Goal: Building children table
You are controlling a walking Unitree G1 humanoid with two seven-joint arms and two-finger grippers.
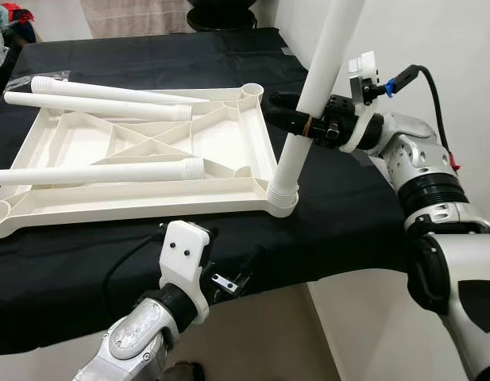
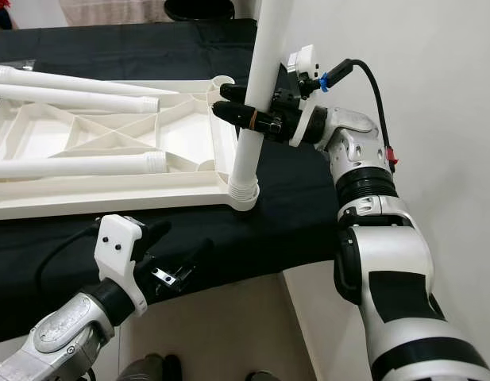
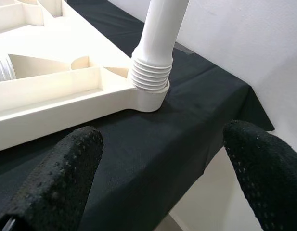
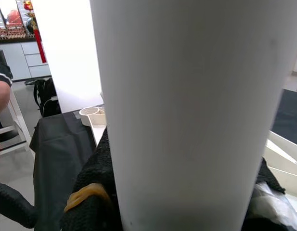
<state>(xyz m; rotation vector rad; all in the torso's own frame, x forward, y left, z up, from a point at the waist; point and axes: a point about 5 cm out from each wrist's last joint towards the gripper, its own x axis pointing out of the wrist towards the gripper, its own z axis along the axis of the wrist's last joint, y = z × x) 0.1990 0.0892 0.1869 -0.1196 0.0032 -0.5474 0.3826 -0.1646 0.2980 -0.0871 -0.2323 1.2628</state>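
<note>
A white plastic tabletop (image 1: 141, 167) lies upside down on a black-covered table (image 1: 340, 230). One white leg (image 1: 308, 103) stands upright with its threaded end in the near right corner socket (image 1: 283, 198). My right gripper (image 1: 292, 121) is shut on this leg partway up. Three loose white legs (image 1: 94, 99) lie across the tabletop. My left gripper (image 1: 229, 274) is open, low at the table's front edge, just short of the socket (image 3: 150, 91).
The table's front edge and right edge drop off near the socket. A white wall (image 1: 435, 40) stands close on the right. A person's limb (image 4: 1, 91) and a chair appear far off in the right wrist view.
</note>
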